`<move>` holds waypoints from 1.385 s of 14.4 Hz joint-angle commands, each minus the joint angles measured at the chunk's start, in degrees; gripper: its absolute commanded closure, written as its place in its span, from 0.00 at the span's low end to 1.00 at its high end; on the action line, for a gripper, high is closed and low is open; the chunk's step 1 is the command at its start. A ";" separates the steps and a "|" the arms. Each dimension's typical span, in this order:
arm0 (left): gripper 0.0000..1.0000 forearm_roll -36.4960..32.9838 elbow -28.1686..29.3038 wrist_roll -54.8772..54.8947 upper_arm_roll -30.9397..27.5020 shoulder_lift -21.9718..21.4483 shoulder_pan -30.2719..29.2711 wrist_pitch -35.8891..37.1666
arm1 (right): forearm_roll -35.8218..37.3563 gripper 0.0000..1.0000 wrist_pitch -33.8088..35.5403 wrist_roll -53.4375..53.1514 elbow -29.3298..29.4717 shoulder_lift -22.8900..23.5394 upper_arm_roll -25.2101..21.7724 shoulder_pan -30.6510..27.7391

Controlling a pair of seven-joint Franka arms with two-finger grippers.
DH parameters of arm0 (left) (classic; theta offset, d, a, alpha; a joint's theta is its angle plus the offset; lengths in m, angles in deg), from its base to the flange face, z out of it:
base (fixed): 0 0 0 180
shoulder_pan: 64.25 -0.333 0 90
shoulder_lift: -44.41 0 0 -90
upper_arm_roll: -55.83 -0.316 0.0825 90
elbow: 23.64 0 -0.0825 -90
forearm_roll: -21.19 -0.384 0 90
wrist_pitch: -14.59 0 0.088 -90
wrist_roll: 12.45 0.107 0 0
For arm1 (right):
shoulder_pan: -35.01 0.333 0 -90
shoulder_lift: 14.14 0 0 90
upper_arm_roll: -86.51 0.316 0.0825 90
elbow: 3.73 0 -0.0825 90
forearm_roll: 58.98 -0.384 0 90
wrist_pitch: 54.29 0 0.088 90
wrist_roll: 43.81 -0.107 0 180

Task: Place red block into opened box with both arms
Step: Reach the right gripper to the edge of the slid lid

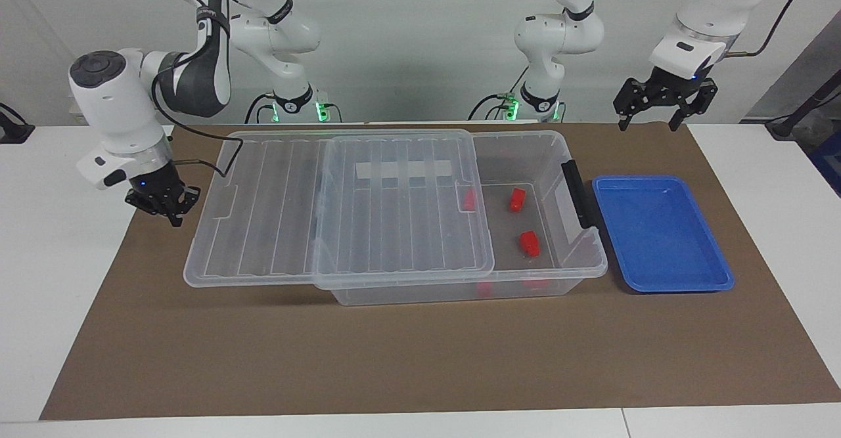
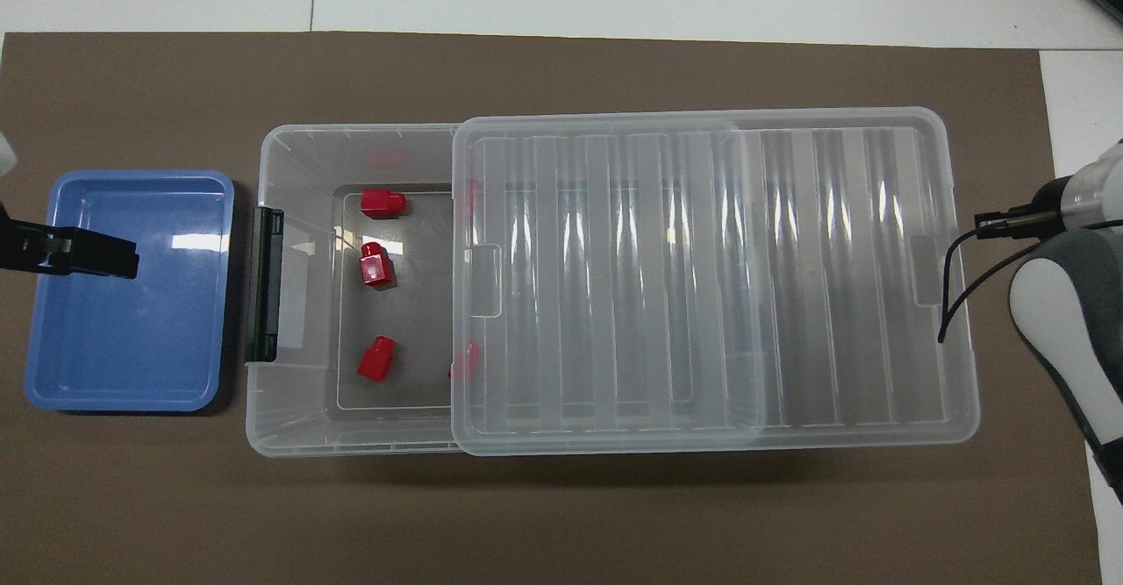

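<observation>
The clear box [image 1: 578, 254] [image 2: 298, 418] lies across the mat, its ribbed lid [image 1: 341, 208] [image 2: 702, 278] slid toward the right arm's end, so the end by the black handle [image 1: 577, 192] is uncovered. Several red blocks lie inside: one [image 1: 518, 199] [image 2: 375, 266], another [image 1: 529, 243] [image 2: 382, 203], a third [image 2: 377, 359], others half under the lid's edge [image 1: 469, 198]. My right gripper [image 1: 173, 215] is shut and empty, low over the mat just off the lid's outer end. My left gripper [image 1: 647, 117] hangs open and empty over the blue tray's nearer edge.
A shallow blue tray [image 1: 663, 280] [image 2: 132, 392] sits beside the box's handle end, toward the left arm's end. A brown mat [image 1: 394, 359] covers the table's middle, with white table [image 1: 59, 261] at both ends. The right arm's black cable [image 2: 956, 287] hangs over the lid's end.
</observation>
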 commanded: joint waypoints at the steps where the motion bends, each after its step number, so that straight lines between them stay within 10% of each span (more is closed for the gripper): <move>1: 0.00 0.79 1.90 0.54 0.00 -1.63 -0.44 -0.63 | 0.31 1.00 -1.83 -2.58 -1.13 -0.05 0.40 0.68; 20: 0.00 0.79 1.90 0.54 0.00 -1.63 -0.44 -0.63 | -3.38 1.00 -1.48 -11.00 -1.39 0.74 1.98 10.87</move>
